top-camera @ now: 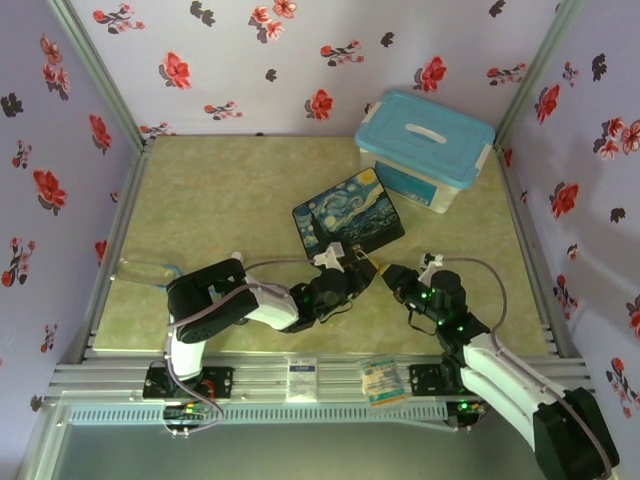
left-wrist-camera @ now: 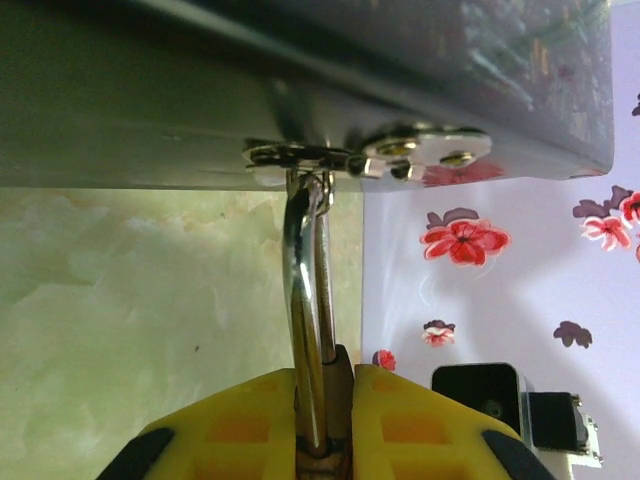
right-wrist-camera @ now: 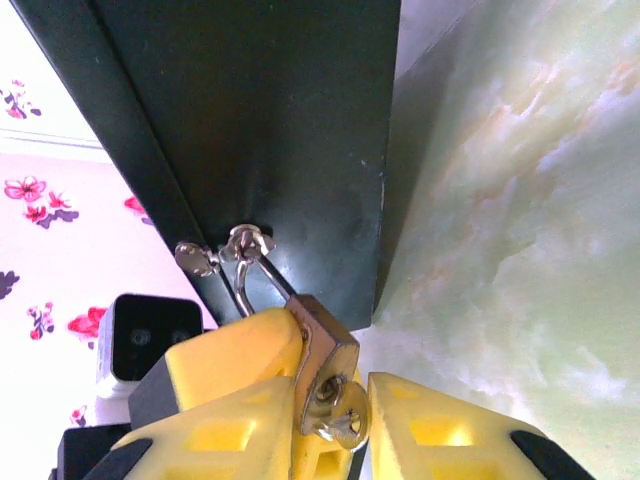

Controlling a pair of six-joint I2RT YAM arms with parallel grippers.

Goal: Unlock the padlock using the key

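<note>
The left tool clamps the half-hidden padlock; right tool around key, grip unclear.

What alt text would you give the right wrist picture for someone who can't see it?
A small brass padlock is hooked by its silver shackle to a metal fitting on a dark box, with a key in its keyhole. Yellow gripper fingers flank the key; a green marbled table lies to the right.
</note>
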